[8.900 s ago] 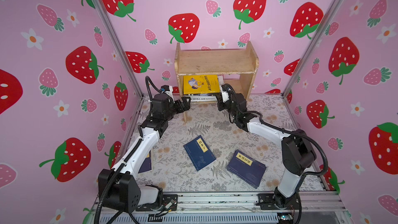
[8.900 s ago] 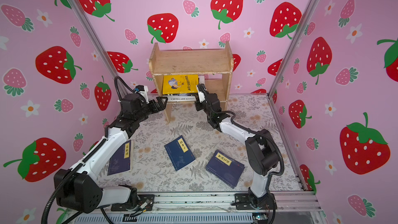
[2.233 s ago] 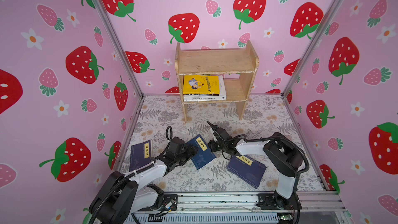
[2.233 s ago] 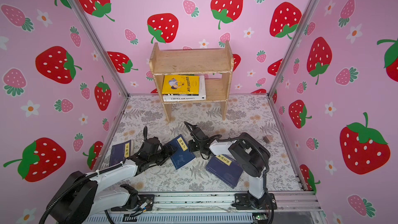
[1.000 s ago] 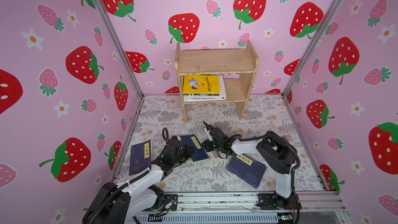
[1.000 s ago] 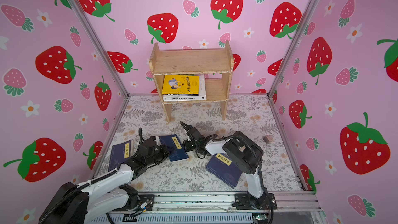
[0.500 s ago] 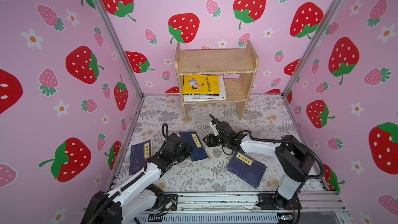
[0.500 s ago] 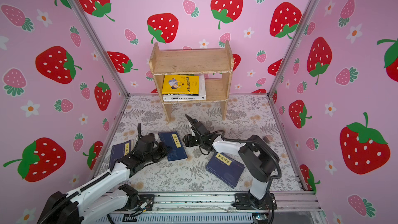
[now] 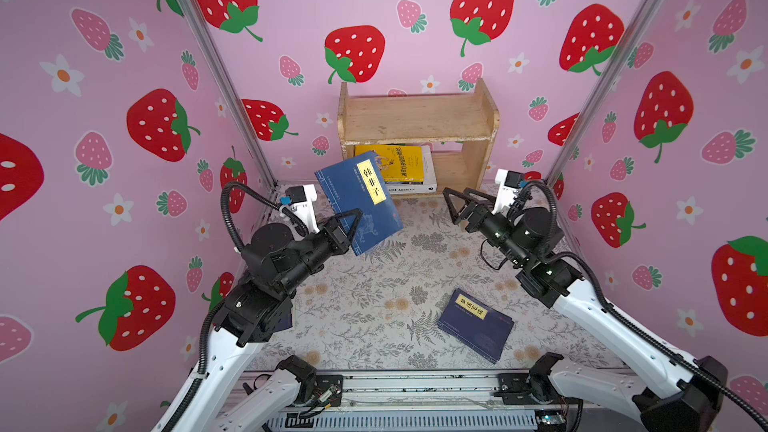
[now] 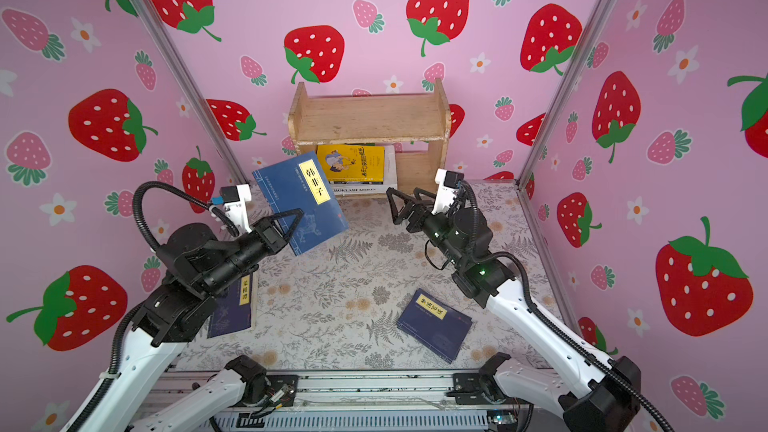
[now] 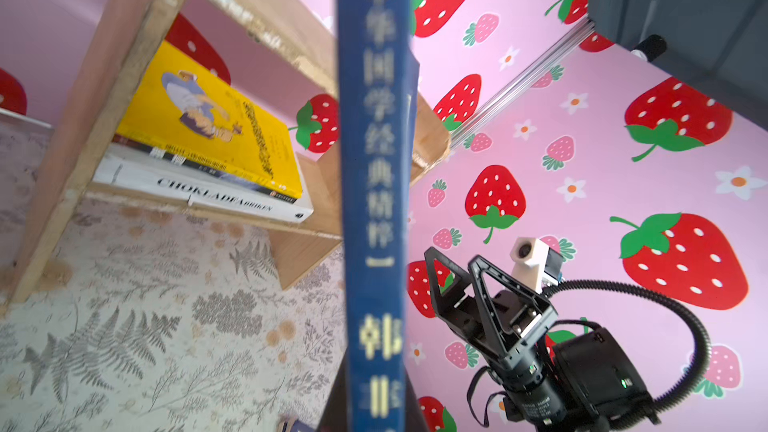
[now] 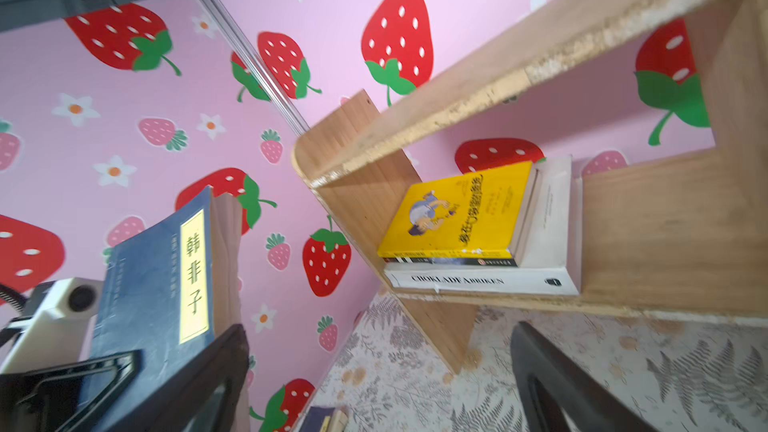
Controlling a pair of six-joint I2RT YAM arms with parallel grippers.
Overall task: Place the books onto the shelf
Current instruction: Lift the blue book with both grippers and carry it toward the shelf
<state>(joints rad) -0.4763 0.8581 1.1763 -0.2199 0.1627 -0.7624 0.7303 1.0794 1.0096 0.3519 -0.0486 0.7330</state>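
White arm links (image 9: 220,367), black motor joints (image 9: 270,243), ribbed black cables (image 9: 225,214), white wrist cameras (image 9: 302,198), green status light (image 10: 481,272)

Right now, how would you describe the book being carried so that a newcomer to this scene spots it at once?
Find the wooden shelf at the back. Just in front of its left end, the left gripper is shut on a blue book with a yellow title label. Unlike the navy books lying flat on the floral mat, it hangs tilted in the air.
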